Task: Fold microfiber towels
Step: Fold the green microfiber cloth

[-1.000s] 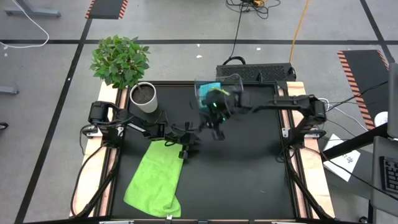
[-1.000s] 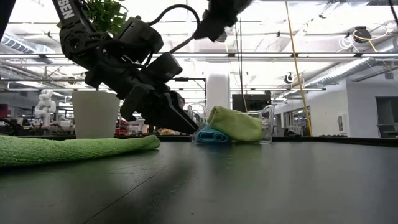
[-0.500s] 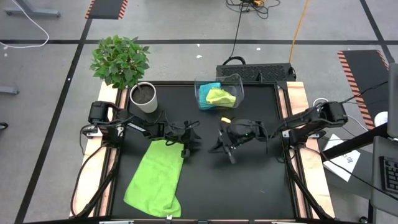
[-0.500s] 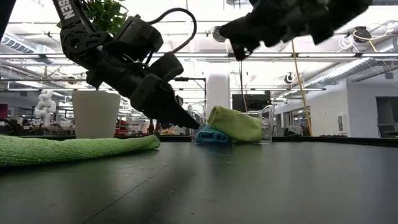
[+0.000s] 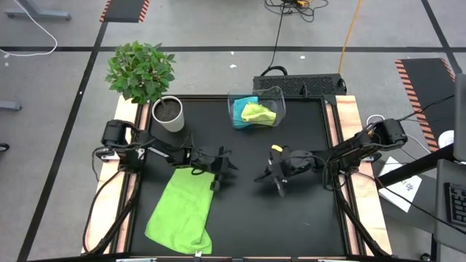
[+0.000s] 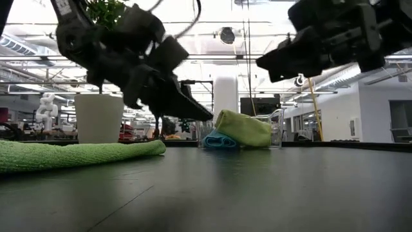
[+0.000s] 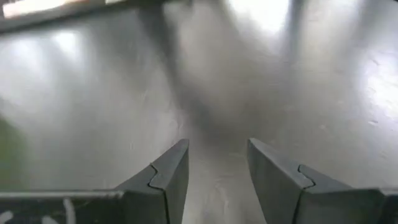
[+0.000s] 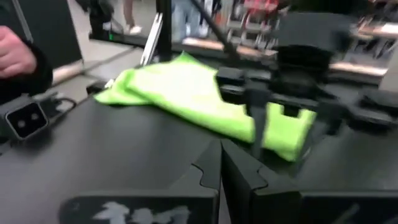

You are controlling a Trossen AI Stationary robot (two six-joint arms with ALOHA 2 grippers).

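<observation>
From where I stand, the potted plant fills the far-left corner of the black table, and its leaves are cut off at the top of the low view. Just inside it the left gripper hangs above the mat, its fingers spread apart with nothing between them, only bare table beneath. It sits just beside the far end of the flat lime-green towel, which runs toward the near-left edge; the near corner looks rumpled, and I cannot tell whether it is doubled over. In the low view this towel is a thin band cut off by the frame's left side.

The middle of the table is open mat from the towel across to the right rail, with free room toward the near edge.

At the far edge the clear plastic bin holds a second lime-green towel bunched over a turquoise towel, most of which is hidden.

Right of centre, the right gripper hovers over bare mat, its fingers pressed together on nothing. A person's hand shows beyond the table, cut off.
</observation>
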